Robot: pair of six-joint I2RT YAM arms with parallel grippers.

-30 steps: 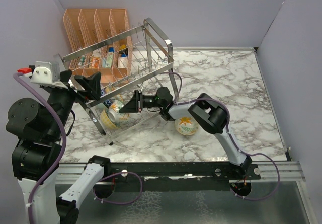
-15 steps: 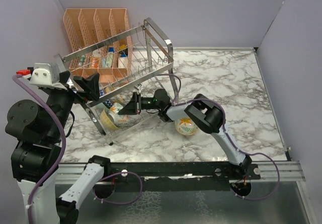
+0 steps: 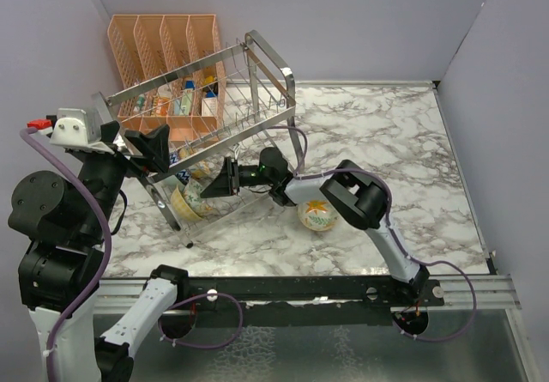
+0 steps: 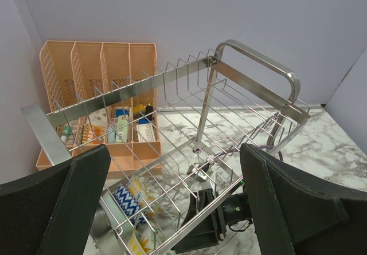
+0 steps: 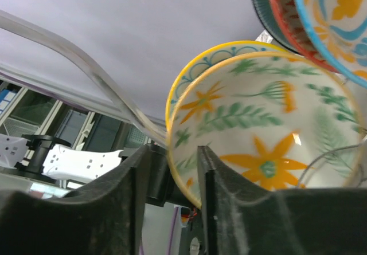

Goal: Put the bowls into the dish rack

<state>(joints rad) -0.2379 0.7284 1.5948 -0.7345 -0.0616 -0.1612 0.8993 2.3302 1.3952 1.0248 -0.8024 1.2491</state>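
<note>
Right gripper (image 5: pixel 175 155) is opening around the rim of a floral bowl (image 5: pixel 258 134), letting it go, one finger outside the wall and one inside, with the rim running up between them. From above, this arm reaches low into the bottom tier of the dish rack (image 3: pixel 273 63), so the released bowl is already inside the wire frame, standing roughly on edge. A second bowl (image 5: pixel 192 71), yellow-rimmed with blue arches, sits just behind it and looks to be touching or nearly so. A third bowl (image 3: pixel 314 217) lies on the tabletop (image 3: pixel 386 133) beside the rack's near leg, partly hidden under the right arm.

Left gripper (image 4: pixel 175 150) hangs spread wide above the rack's upper tier, holding nothing. A peach organiser (image 3: pixel 163 34) stands behind the rack.

I judge the bowl to be glazed ceramic: stiff, fairly heavy for a rim pinch, slick and chip-prone. Held by one spot on the rim, it would likely want to swing about the fingers, so a deep bite over the lip is the sensible hold. Setting it down calls for easing it between the wires until they bear its weight before letting go. The chief risks are a knock against the bowl behind or a slip on the glaze. The bowl on the tabletop is best taken the same way, at its exposed rim.
</note>
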